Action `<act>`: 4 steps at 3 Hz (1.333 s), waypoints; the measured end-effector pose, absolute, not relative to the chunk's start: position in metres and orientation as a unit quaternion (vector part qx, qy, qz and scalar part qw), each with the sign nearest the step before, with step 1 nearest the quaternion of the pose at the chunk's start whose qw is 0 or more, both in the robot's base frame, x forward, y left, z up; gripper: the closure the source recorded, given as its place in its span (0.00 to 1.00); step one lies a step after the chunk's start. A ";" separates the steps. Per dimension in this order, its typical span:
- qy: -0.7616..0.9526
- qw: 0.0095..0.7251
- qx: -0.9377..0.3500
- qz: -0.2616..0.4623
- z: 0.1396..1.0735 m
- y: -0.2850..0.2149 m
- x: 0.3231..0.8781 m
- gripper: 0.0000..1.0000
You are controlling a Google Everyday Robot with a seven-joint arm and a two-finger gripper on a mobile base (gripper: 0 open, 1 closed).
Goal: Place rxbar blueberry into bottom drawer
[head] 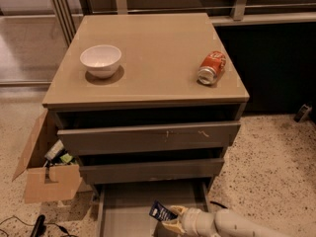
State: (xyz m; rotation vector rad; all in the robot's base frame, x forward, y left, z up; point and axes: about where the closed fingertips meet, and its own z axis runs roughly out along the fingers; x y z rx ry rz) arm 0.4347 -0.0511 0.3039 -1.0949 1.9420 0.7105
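The bottom drawer (126, 206) is pulled open at the foot of the cabinet, showing a flat grey floor. My gripper (168, 221) reaches in from the lower right, low over the drawer's front right part. It is shut on the rxbar blueberry (161, 213), a dark navy wrapper with white lettering that sticks up and to the left from the fingers (175, 216). The bar is held just above the drawer floor.
A white bowl (100, 59) and a red soda can (211, 67) lying on its side are on the cabinet top (153, 48). The two upper drawers (148, 137) are slightly open. An open cardboard box (47, 174) stands on the floor at the left.
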 end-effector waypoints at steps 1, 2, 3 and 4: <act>0.769 0.382 -0.429 0.279 0.265 -0.039 0.446 1.00; 0.787 0.366 -0.415 0.274 0.234 -0.055 0.469 1.00; 0.787 0.366 -0.415 0.274 0.234 -0.055 0.469 1.00; 0.785 0.361 -0.424 0.271 0.225 -0.048 0.482 1.00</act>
